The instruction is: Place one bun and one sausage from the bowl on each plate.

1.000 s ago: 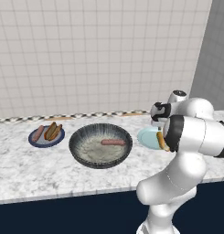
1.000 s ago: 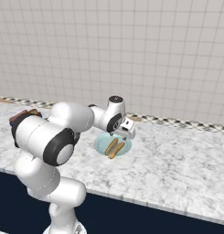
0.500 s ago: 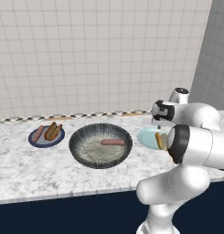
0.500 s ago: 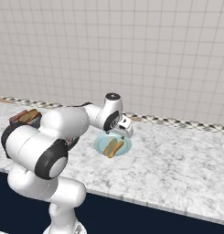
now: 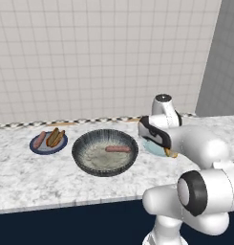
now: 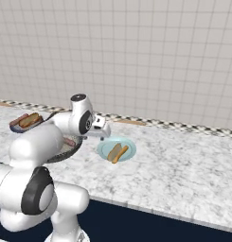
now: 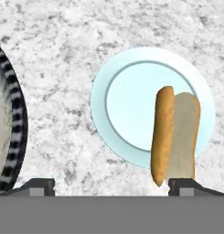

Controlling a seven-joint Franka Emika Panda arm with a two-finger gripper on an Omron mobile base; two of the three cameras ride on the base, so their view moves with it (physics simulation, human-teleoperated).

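Bun now released on plate, tool opened

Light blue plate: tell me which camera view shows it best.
The hand view: the light blue plate lies right of the picture's centre, nearly whole, with the bun on its edge. The right base view shows it small and slanted but unblocked. In the left base view the arm covers most of it.

No legible text, label, brand, number or sign on anything in view.
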